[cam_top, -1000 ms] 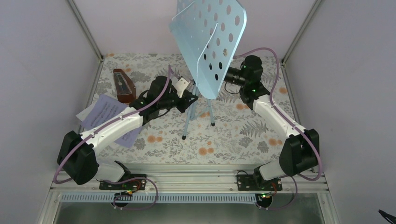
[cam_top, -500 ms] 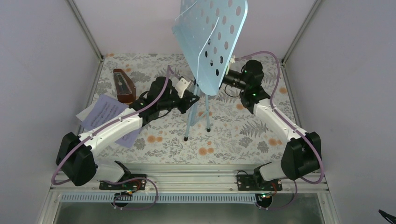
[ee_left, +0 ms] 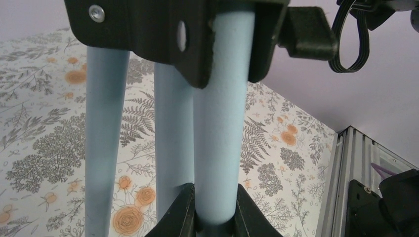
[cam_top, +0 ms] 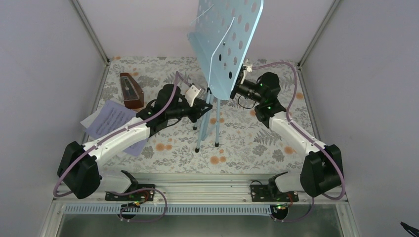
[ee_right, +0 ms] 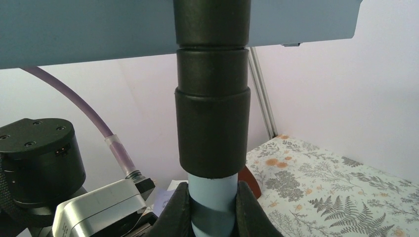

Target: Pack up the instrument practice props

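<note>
**Top view:** The music stand rises mid-worktop. Its legs are drawn close together with their feet on the floral surface, and its perforated desk reaches the frame's top edge. The left pincer holds the stand low on its left. The right pincer holds it higher on its right, just under the desk. The metronome sits left of the stand, near the side wall. The sheet-music pages lie left of the stand and nearer, partly under the left arm, their print too small to read. Bare worktop shows right of the stand's feet and in front of them.

**Left wrist:** The left pincer is clamped on a pale-blue tube of the stand, with two more legs just left.

**Right wrist:** The right pincer is clamped on the stand's pole, just below a black collar.
</note>
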